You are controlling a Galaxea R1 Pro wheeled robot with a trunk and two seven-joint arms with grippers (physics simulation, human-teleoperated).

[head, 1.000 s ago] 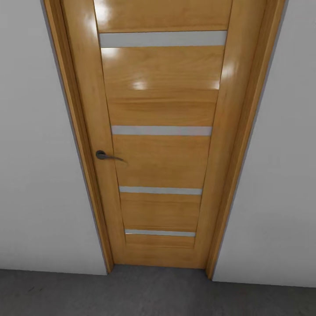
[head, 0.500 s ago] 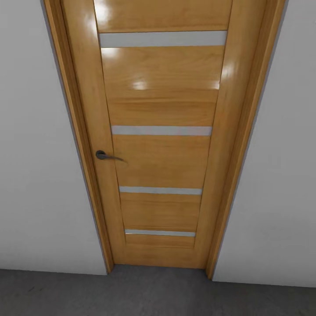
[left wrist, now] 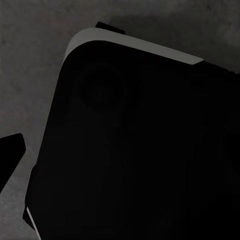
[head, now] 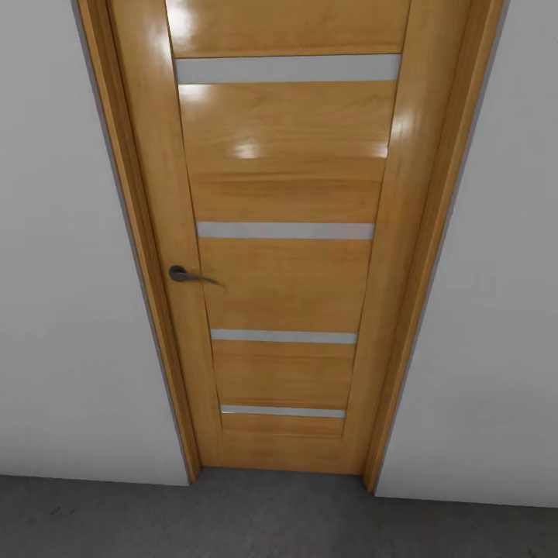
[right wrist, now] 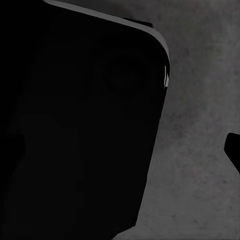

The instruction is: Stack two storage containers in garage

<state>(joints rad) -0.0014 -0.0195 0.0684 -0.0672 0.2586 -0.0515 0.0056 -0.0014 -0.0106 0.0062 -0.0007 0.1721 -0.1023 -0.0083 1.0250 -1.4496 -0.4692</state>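
Note:
The two storage containers are out of view. A closed honey-brown wooden door (head: 285, 232) with pale horizontal strips and a dark lever handle (head: 186, 275) stands straight ahead in the head view. Dark grey concrete floor (head: 271, 519) runs along its foot. One dark fingertip (left wrist: 11, 150) of my left gripper juts in at the picture's edge over the floor (left wrist: 35, 45), spread far to the side. Over the floor (right wrist: 200, 175) in the right wrist view, a fingertip (right wrist: 234, 149) of my right gripper sits at the edge the same way. Nothing is held.
Plain light-grey walls (head: 62, 310) flank the door frame on both sides. My black base with its pale rim (left wrist: 145, 47) shows close under the left wrist camera, and its dark bulk (right wrist: 85, 125) under the right one.

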